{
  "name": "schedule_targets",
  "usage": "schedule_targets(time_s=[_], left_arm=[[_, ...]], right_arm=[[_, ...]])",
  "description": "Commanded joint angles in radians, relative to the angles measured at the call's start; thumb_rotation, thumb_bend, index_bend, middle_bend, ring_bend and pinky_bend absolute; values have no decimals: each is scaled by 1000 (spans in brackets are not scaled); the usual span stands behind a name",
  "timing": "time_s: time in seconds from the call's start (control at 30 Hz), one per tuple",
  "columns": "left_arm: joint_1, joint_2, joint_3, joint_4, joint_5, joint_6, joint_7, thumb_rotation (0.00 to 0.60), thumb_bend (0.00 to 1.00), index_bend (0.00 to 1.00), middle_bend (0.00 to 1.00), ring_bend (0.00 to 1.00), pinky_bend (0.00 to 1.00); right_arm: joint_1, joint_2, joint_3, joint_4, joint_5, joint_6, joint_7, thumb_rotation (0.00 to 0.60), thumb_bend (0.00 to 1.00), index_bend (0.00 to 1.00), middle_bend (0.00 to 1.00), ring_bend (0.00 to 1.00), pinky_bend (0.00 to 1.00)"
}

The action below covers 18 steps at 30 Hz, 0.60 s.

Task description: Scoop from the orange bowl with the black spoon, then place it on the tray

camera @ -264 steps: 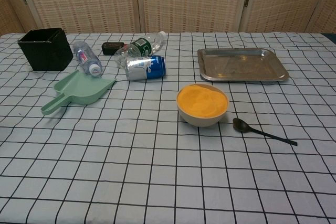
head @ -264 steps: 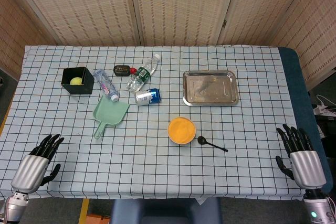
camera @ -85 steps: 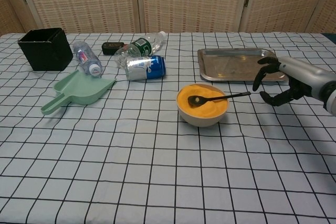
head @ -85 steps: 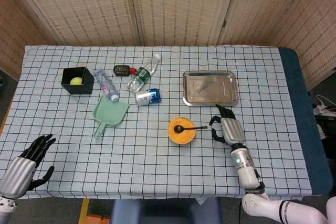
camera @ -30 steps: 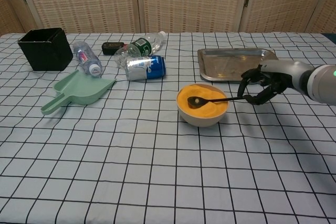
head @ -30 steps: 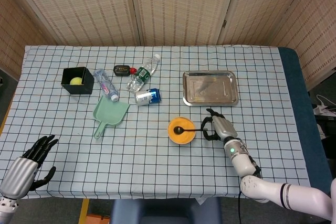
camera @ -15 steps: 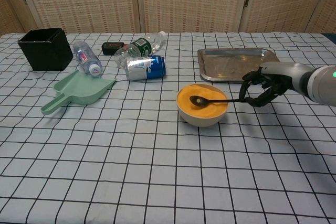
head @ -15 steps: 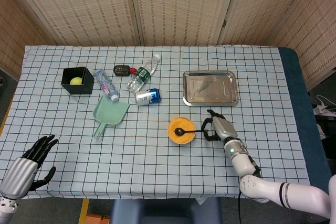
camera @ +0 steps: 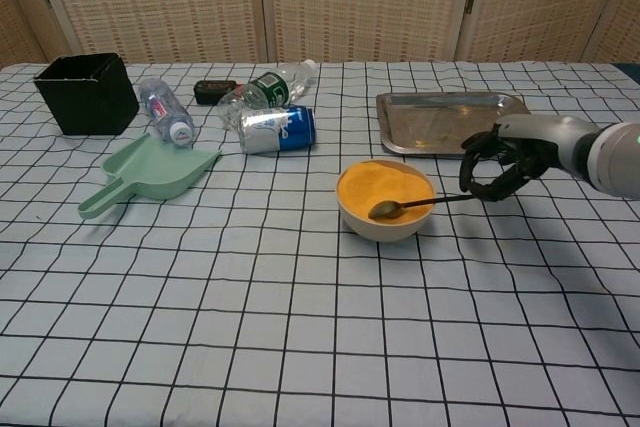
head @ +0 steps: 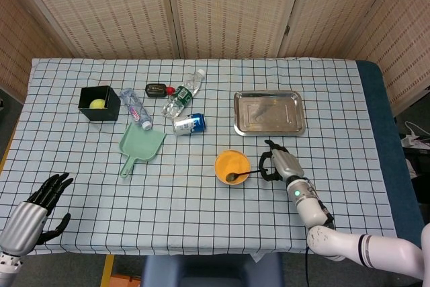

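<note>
The orange bowl sits mid-table, full of orange stuff. My right hand is just right of it and pinches the handle end of the black spoon. The spoon's head lies at the bowl's near rim, its handle reaching right to my fingers. The steel tray lies behind the bowl and hand, with nothing on it. My left hand hovers open at the near left corner, seen only in the head view.
At the back left lie a green dustpan, a blue can, two plastic bottles, a small dark tin and a black box holding a yellow ball.
The spoon's head has swung from the middle of the bowl toward its near rim. My right hand keeps its hold on the handle and has hardly shifted. The left hand is still.
</note>
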Motion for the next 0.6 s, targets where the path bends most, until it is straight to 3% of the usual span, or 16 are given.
schedule_targets(time_s=[0.03, 0.17, 0.37, 0.6], left_arm=[[0, 0, 0, 0, 0, 1, 0, 600, 443, 0, 9, 21, 313], [1, 0, 0, -1, 0, 2, 1, 600, 444, 0, 10, 21, 313], [1, 0, 0, 0, -2, 0, 1, 600, 444, 0, 10, 21, 313], [2, 1, 1, -4, -1, 0, 8, 600, 444, 0, 10, 21, 313]], right_arm=[[-1, 2, -3, -3, -14, 8, 0, 600, 430, 536, 0, 0, 0], [-18, 4, -4, -11, -68, 34, 22, 600, 430, 407, 0, 0, 0], [-43, 5, -17, -21, -143, 70, 37, 600, 428, 354, 0, 0, 0], [-172, -74, -169, 61, -549, 315, 43, 600, 351, 345, 0, 0, 0]])
